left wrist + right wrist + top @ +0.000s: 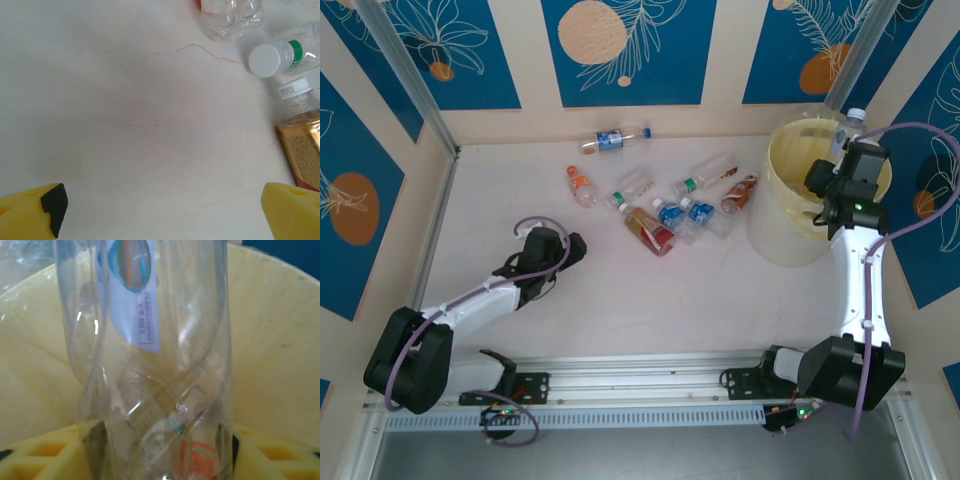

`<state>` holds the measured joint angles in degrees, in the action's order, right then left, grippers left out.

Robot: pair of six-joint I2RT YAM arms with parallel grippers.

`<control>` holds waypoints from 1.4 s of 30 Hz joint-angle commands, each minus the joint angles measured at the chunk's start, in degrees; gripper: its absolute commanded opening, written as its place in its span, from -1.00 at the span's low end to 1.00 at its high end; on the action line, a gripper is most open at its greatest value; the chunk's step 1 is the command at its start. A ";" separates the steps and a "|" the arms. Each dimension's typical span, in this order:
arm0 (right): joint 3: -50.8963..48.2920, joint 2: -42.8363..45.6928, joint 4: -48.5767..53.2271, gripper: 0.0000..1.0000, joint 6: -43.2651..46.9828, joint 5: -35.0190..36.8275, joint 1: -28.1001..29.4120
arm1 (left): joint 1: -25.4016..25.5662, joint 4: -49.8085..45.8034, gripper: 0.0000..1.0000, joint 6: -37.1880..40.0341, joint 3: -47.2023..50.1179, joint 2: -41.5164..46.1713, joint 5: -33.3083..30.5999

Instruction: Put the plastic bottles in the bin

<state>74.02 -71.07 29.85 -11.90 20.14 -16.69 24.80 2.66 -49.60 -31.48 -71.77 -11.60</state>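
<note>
Pale marbled table (620,290) is noted, crossed by faint brownish veins. It is enclosed by cream walls (725,60) on three sides. Blue panels (630,70) are printed with white leaf outlines and a peach circle (592,32). Metal posts (410,75) are set slanting at the back corners. An aluminium rail (640,365) is laid along the near edge, with a slotted strip (620,415) just beside it.

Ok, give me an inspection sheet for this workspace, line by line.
Surface: pale veined table, no spills seen.
Job's things: about eight bottles loose mid-table; one bottle sits inside the right gripper, over the bin.
Clutter: nothing seen.
Grippers: left gripper open above the table; right gripper's grip unclear.
Cables: purple cables loop along both arms.
Surroundings: blue patterned walls.
</note>
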 commanded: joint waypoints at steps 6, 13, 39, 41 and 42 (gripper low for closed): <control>4.96 -1.94 4.12 0.47 -4.51 13.24 -0.45 | -1.07 0.30 1.00 -0.42 0.05 -0.22 0.88; 6.56 -0.03 5.42 0.52 -6.94 5.99 -0.01 | -1.64 0.25 1.00 0.10 -0.24 -1.08 1.63; -9.92 18.35 -12.00 0.99 -1.32 -29.85 25.81 | -6.21 -9.53 1.00 3.70 -29.47 -22.78 11.11; -12.17 18.64 -13.63 0.99 0.12 -27.24 30.77 | -5.90 -10.79 1.00 2.33 -31.94 -25.11 7.39; -13.31 18.43 -14.60 0.99 0.59 -25.69 33.03 | -5.68 -11.91 1.00 1.72 -33.72 -26.52 5.74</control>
<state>63.05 -53.19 20.29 -15.11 -6.68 12.12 18.63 -5.39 -45.08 -61.39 -95.50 -2.09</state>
